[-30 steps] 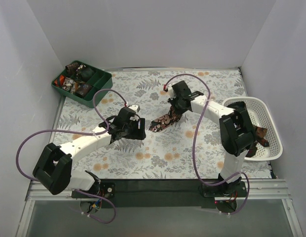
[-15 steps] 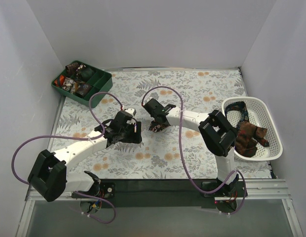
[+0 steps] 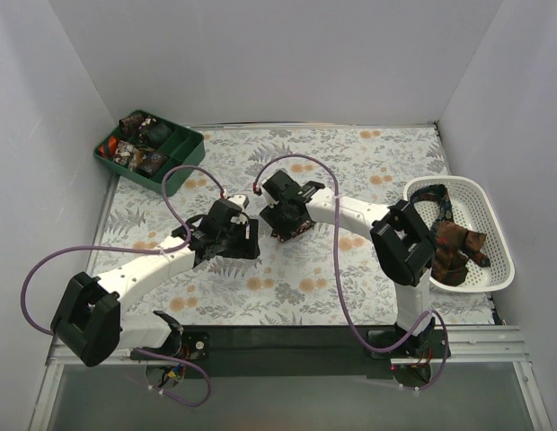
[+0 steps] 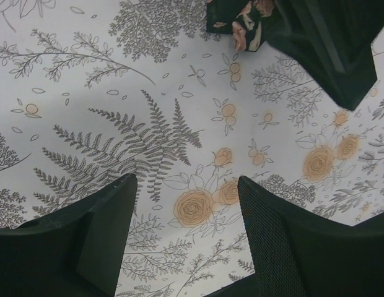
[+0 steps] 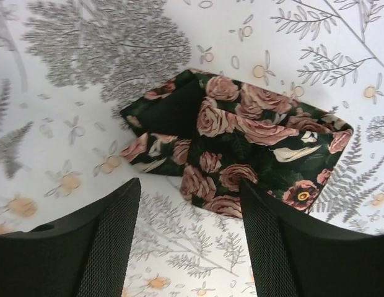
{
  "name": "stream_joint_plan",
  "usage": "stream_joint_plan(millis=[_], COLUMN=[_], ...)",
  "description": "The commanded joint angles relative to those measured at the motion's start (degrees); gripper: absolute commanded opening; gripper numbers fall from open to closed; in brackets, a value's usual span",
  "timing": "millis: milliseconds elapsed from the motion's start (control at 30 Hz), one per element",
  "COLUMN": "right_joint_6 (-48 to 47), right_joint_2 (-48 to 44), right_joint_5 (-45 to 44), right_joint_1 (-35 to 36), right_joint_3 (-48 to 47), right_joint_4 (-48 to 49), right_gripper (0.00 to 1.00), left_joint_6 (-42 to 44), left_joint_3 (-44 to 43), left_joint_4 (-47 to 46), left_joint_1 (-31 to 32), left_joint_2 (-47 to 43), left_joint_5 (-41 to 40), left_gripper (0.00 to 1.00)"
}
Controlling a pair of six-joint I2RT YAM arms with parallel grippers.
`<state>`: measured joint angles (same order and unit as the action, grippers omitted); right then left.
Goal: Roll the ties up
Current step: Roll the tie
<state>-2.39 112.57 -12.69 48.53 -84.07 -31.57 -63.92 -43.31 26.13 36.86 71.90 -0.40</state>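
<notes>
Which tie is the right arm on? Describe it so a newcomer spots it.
On the floral tablecloth, look mid-table, just below the right gripper. The tie lies there loosely folded, dark with pink roses; the other ties sit in the white basket or green tray, this one alone on the cloth.

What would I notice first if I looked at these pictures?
Probably the bunched-up rose-print tie lying in the middle of the flowery tablecloth, right under the open right gripper. Next, the white basket at the right edge with more ties heaped inside. Last, the green tray in the far left corner.
</notes>
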Motion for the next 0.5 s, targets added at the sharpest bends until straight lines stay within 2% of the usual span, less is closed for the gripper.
stream_joint_plan(millis=[0,200,300,467], right_joint_6=[3.6,5.6,6.5,8.9], right_joint_2=[-5.8,-11.6,-12.9,-10.5], right_joint_5=[12.1,22.9,28.7,40.5], right_joint_1=[-2.7,-14.0,-20.3,-29.1], right_joint_3=[-2.1,0.5,3.2,6.4], right_joint_4=[-2.3,-0.7,2.2,7.8], right_gripper=[0.60,0.63,0.69,0.72], left_joint_6=[0.2,-0.2,-0.3,-0.1], left_joint_3=[-4.0,-11.5,-17.4,-27.8], left_joint_4=[-0.9,-3.5,-4.9,-6.0], left_joint_1=[-0.3,-0.1,0.1,2.2], left_joint_2=[1.0,8.1,13.2,22.4], left_joint_5=[2.8,5.8,7.4,8.0], left_gripper=[0.61,0.62,0.62,0.61])
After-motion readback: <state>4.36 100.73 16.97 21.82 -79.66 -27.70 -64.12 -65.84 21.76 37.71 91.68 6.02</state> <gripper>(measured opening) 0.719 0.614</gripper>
